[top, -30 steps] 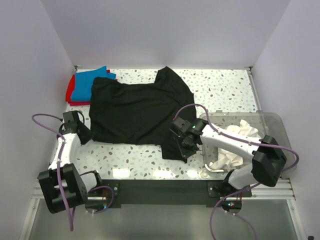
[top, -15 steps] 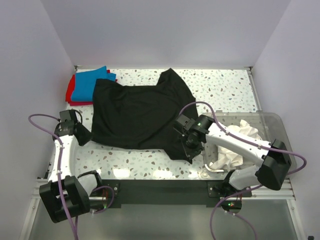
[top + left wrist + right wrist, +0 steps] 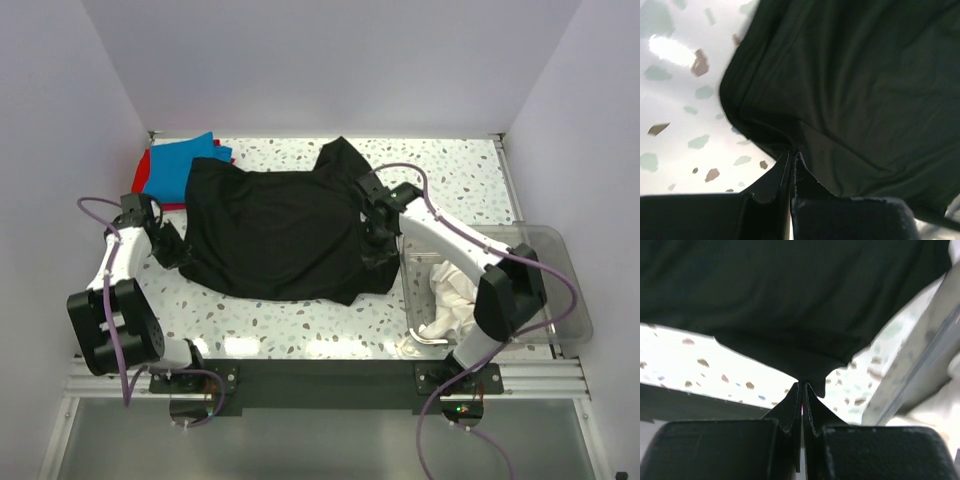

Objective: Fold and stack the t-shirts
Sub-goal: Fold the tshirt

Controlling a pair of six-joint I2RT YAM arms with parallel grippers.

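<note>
A black t-shirt (image 3: 275,225) lies spread across the middle of the speckled table. My left gripper (image 3: 172,250) is shut on its left corner, with the cloth pinched between the jaws in the left wrist view (image 3: 791,155). My right gripper (image 3: 377,240) is shut on its right edge, and the right wrist view (image 3: 802,383) shows the hem held lifted off the table. A blue t-shirt (image 3: 170,168) lies on a red t-shirt (image 3: 141,190) at the back left. White t-shirts (image 3: 450,300) sit crumpled in the clear bin.
A clear plastic bin (image 3: 560,300) stands at the right front, its wall close to my right arm (image 3: 450,240). White walls close in the table at left, back and right.
Both grippers have moved away from the front edge toward the back, carrying the shirt's near edge with them. The black shirt now lies shorter front to back.
</note>
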